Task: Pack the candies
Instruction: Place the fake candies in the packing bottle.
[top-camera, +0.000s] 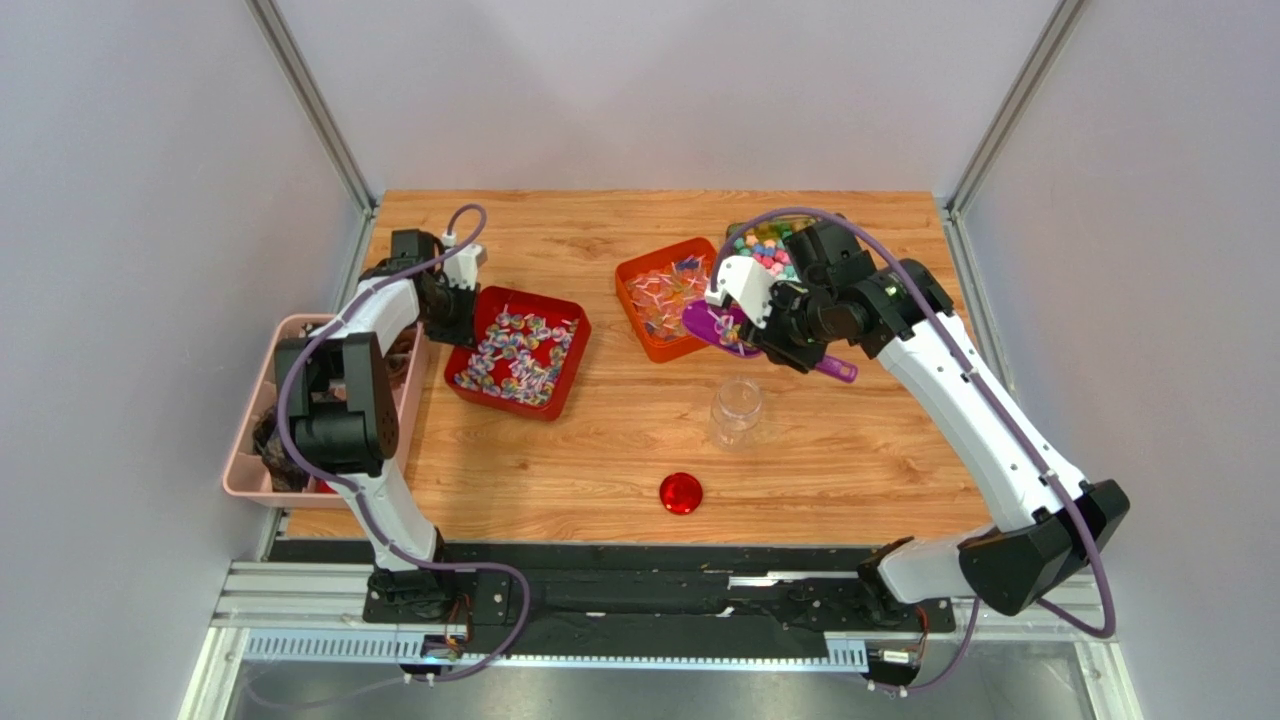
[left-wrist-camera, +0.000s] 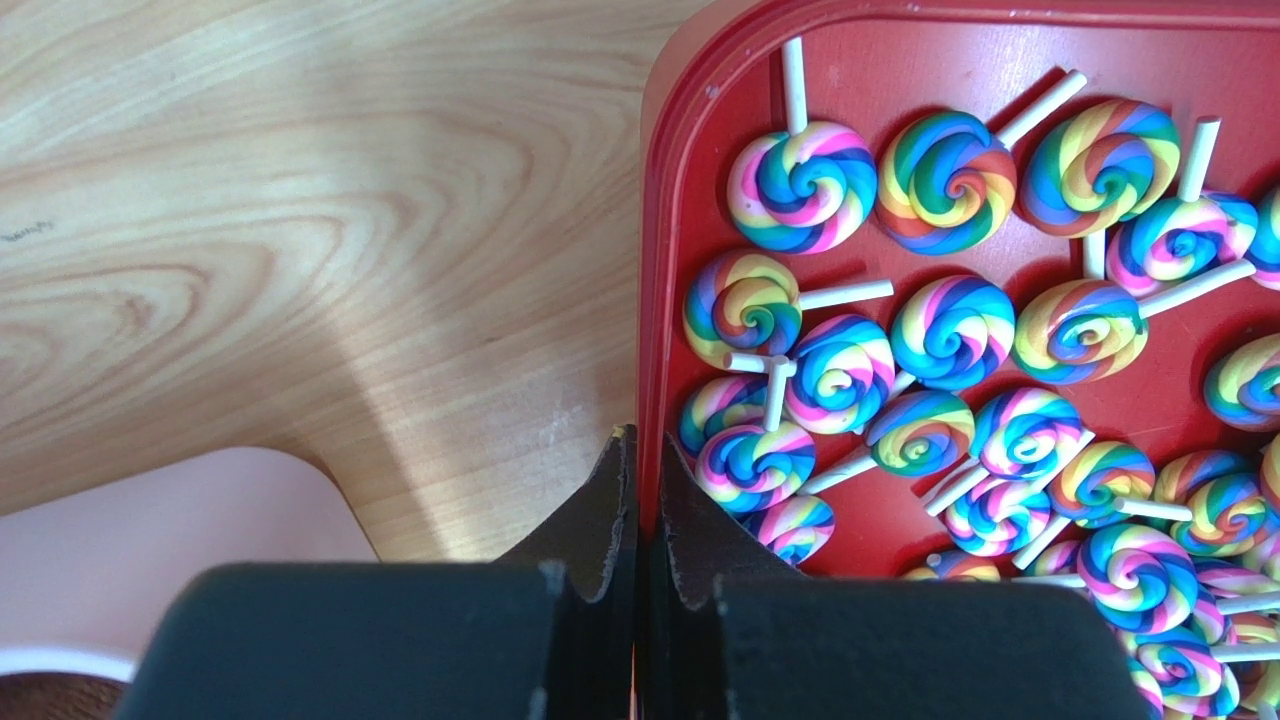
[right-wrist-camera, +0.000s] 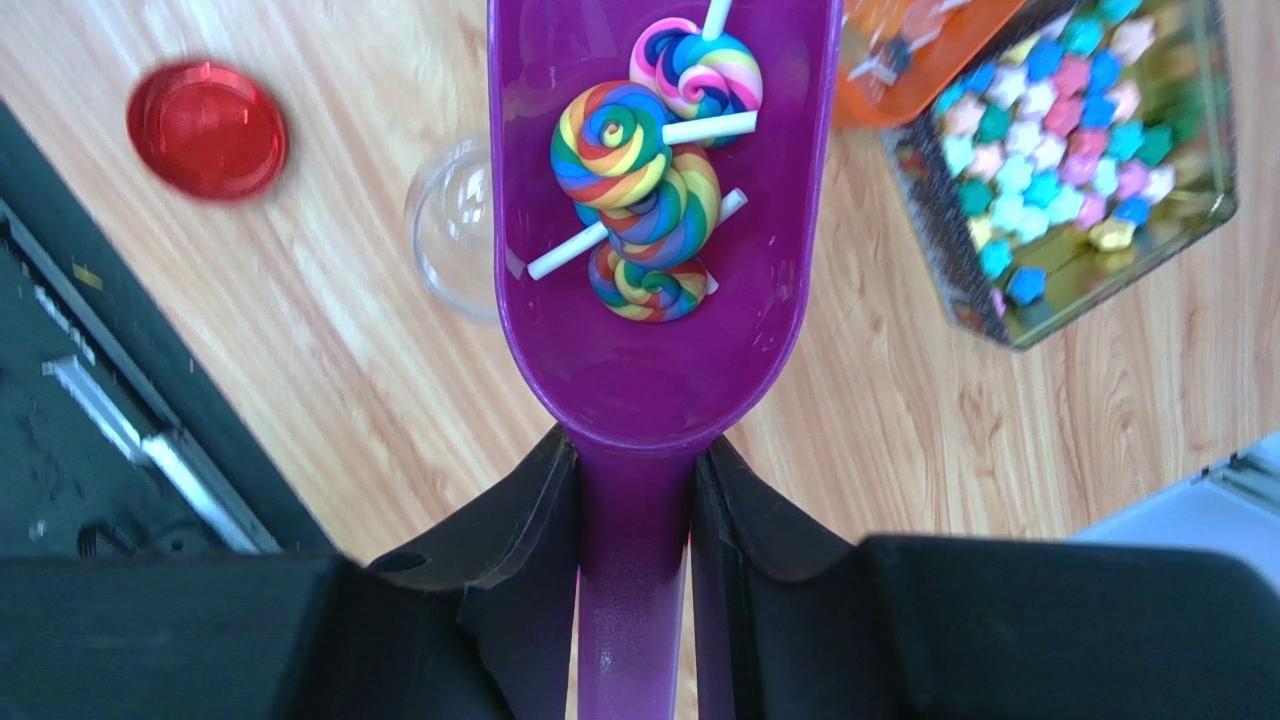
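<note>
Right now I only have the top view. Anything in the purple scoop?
Observer: Yes. The right wrist view shows about four swirl lollipops lying in the scoop, with the right gripper clamped on its handle.
Operator: Is the left gripper holding anything? From above it's hidden by the arm.
Observer: The left wrist view shows the left gripper shut on the rim of the red tray, one finger outside the wall and one inside.
</note>
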